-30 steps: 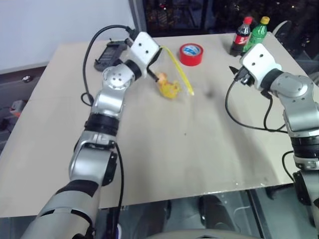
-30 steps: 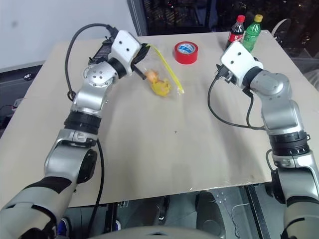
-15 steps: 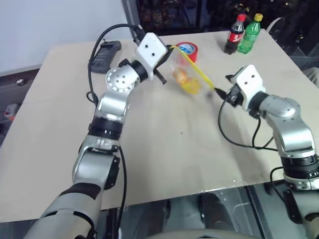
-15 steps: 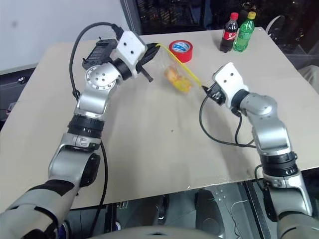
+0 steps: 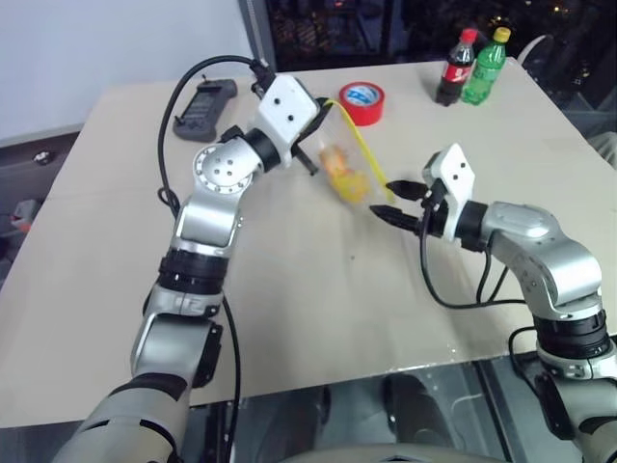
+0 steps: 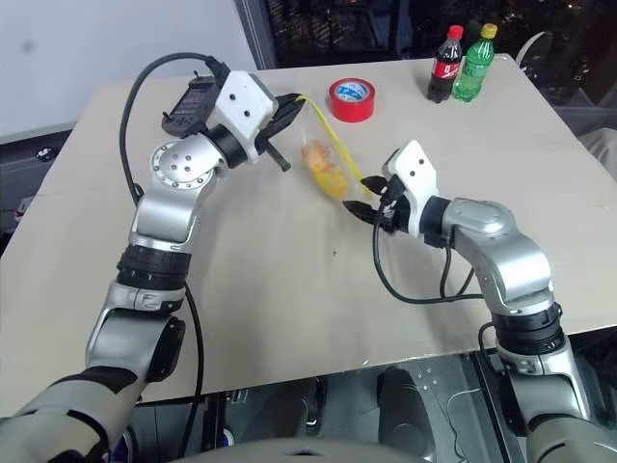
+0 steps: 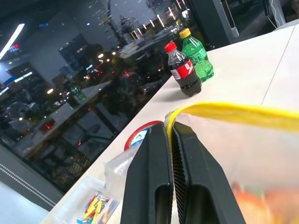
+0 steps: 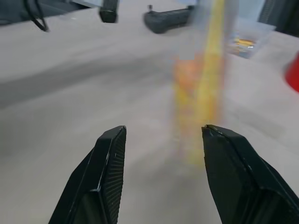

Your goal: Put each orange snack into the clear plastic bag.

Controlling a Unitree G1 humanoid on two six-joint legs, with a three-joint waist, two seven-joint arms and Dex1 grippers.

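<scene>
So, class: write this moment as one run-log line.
left gripper: shut on clear plastic bag | orange snacks: inside bag | right gripper: open, beside yellow seal strip

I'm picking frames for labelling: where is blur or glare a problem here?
Right wrist view: the clear plastic bag with its orange snacks is smeared by motion, while the right pincer is sharp. Left wrist view: the bag's lower part is soft; the left pincer is crisp. Left eye view: bag slightly blurred, no strong glare.
</scene>
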